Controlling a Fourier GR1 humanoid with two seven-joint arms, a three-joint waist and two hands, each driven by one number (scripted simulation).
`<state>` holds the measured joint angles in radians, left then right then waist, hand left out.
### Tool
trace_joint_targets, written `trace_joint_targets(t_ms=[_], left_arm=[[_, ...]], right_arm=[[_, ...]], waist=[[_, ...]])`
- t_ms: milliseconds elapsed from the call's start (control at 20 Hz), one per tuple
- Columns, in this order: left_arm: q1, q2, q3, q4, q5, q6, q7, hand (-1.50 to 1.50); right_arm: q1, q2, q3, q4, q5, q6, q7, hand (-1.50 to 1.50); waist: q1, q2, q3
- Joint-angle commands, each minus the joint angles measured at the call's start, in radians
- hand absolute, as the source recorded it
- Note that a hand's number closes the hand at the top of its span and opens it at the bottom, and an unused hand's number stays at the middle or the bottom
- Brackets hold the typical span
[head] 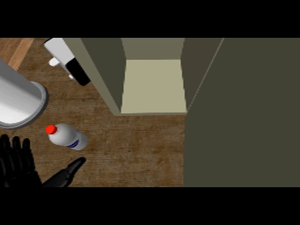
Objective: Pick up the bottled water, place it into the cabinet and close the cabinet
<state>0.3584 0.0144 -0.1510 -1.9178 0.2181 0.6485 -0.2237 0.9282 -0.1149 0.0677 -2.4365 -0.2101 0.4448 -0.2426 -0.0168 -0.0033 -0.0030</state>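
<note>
Counter (139, 145): bottled water (67, 136) outside open cabinet (107, 70)

Left hand (17, 172): black, at lower left corner of head view, entering from lower edge. Fingers (12, 151) straight, close together, tips toward top of view. Thumb (70, 170) splayed to right, angled upward, well apart from fingers. Palm wide open, nothing in contact. Wrist cut off by lower edge.

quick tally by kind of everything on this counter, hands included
bottled water: 1
cabinet: 1
metal cylinder: 1
white and black appliance: 1
left hand: 1
total: 5
</note>
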Motion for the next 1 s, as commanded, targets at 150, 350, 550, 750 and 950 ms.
trace_joint_targets(t_ms=[150,350,550,750,950], left_arm=[[-0.112,-0.014,0.073,0.305,0.123,-0.085,-0.183,-1.50],[-0.169,0.009,0.191,0.406,0.193,-0.172,-0.212,-1.50],[-0.179,0.009,0.233,0.527,0.229,-0.254,-0.315,-1.50],[-0.276,-0.012,0.271,0.719,0.247,-0.264,-0.421,-1.50],[-0.300,-0.014,0.291,0.810,0.275,-0.277,-0.496,-1.50]], right_arm=[[0.102,-0.028,-0.048,-0.175,-0.073,0.025,0.005,-1.50],[0.137,-0.042,-0.058,-0.198,-0.065,0.037,0.000,-1.50],[0.181,-0.039,-0.095,-0.178,-0.096,0.065,-0.053,-1.50],[0.212,-0.010,-0.080,-0.157,-0.049,0.078,-0.112,-1.50],[0.218,-0.040,-0.152,-0.161,-0.100,0.104,-0.141,-1.50]], waist=[[-0.005,0.003,0.001],[-0.001,0.004,0.001],[0.000,0.003,0.001],[-0.009,0.003,0.001],[-0.003,0.004,0.001]])
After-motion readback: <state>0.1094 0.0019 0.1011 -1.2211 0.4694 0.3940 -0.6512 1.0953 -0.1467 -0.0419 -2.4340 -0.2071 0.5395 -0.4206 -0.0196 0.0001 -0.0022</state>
